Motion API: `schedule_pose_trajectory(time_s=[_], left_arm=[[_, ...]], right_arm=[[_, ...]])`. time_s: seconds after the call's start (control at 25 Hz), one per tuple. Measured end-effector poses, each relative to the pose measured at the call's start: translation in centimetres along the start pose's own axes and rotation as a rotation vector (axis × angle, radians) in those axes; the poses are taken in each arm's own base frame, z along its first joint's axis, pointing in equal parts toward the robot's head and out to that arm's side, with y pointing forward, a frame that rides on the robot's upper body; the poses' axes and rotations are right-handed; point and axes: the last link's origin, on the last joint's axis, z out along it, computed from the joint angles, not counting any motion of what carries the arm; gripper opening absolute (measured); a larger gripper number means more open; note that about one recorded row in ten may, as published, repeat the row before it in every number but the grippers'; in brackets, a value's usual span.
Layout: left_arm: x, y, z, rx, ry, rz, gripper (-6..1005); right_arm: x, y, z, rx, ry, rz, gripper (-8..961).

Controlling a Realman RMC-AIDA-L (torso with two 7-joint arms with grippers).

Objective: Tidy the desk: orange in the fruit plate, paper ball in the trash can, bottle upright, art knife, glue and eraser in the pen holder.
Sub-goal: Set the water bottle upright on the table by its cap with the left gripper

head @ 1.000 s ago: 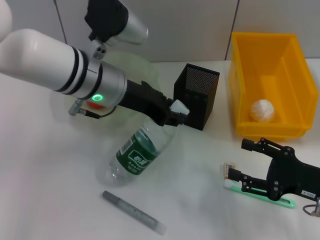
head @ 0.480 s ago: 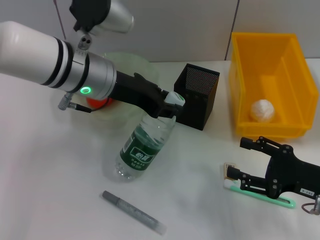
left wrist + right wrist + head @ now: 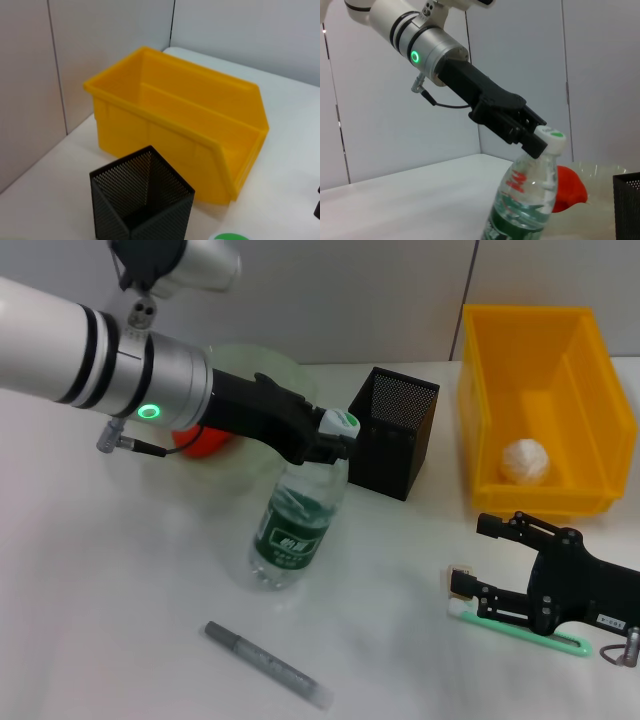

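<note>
The left gripper [image 3: 335,435] is clamping its jaws on the bottle [image 3: 295,525] at the cap, tilting it near upright beside the pen holder [image 3: 392,432]. It's looking light and slippery, so gripping the neck makes sense. The paper ball [image 3: 524,461] is sitting in the trash can [image 3: 590,390], the orange [image 3: 205,440] in the fruit plate [image 3: 262,365]. The right gripper [image 3: 500,565] is hovering open by the eraser [image 3: 460,581].

White characters on the bottle [image 3: 296,525] label, perhaps Chinese; unreadable.

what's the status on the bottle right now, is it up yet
Left gripper shut on bottle neck, bottle tilted, not yet upright. Right gripper open, low beside eraser. Pen holder close behind cap.
</note>
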Motion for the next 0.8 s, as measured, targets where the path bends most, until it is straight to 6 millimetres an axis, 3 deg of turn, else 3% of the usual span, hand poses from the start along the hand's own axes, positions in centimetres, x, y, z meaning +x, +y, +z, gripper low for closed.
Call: schedule_pose_trajectory(time_s=[0.8], left_arm=[[-0.7,-0.1,-2.3,0.000,0.060,0.004,438]], right_arm=[[0.1,0.3,0.3,-0.005,-0.008,0.018,765]])
